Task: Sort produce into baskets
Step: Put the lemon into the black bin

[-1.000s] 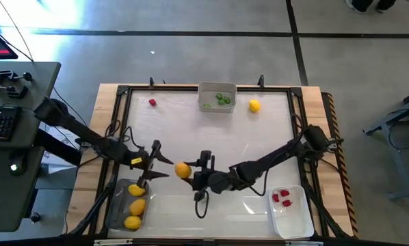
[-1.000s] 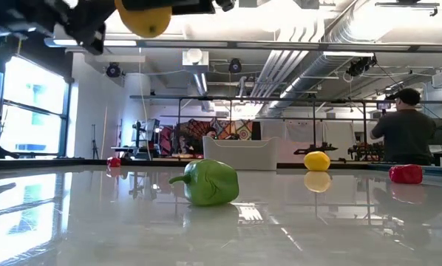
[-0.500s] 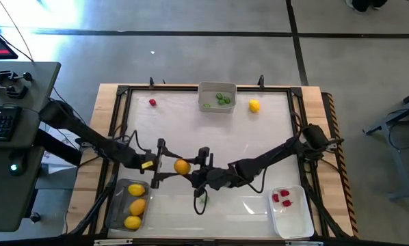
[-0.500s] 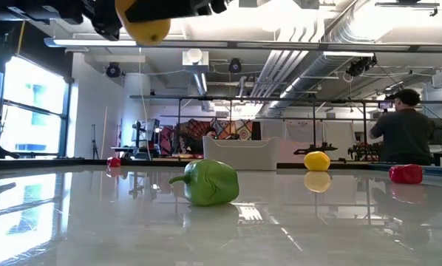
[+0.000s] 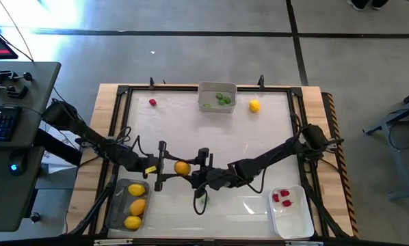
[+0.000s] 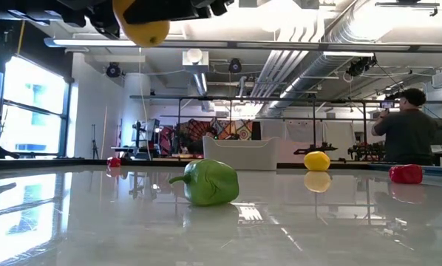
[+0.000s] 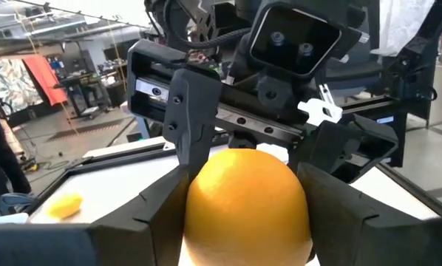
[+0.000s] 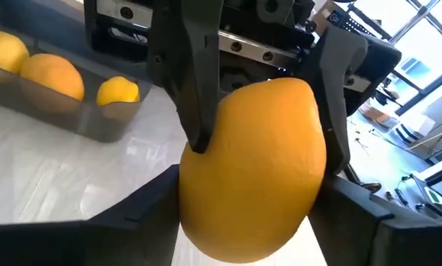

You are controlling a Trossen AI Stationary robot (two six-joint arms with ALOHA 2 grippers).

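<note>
An orange-yellow oval fruit [image 5: 182, 167] is held in the air over the table's near middle, between both grippers. My left gripper [image 5: 166, 167] comes at it from the left and my right gripper [image 5: 198, 172] from the right, and both are closed on it. The low view shows the fruit [image 6: 141, 22] well above the table. The dark-tinted bin [image 5: 117, 205] at near left holds three yellow fruits. The grey bin [image 5: 204, 89] at the far edge holds green pieces. The white bin [image 5: 300, 222] at near right holds red pieces. My left gripper pinches the fruit's two opposite sides [image 7: 195, 199] between its fingers, level, from the table's left. The fruit is clear of the table. My right gripper pinches the fruit's sides [image 8: 195, 199] between its two fingers, level, from the table's right. Its fingers [image 7: 193, 133] lie just beyond the left gripper's on the same fruit.
A green pepper [image 6: 210, 182] lies on the table under the right gripper [image 5: 203, 198]. A yellow lemon [image 5: 254, 105] lies right of the grey bin and a red strawberry [image 5: 152, 102] at far left. A person [image 6: 409, 133] stands in the room beyond the table.
My left gripper has moved toward the table's right, up to the fruit held by my right gripper, and its fingers now stand on either side of the fruit. The fruit has shifted slightly toward the far edge and stays in the air.
</note>
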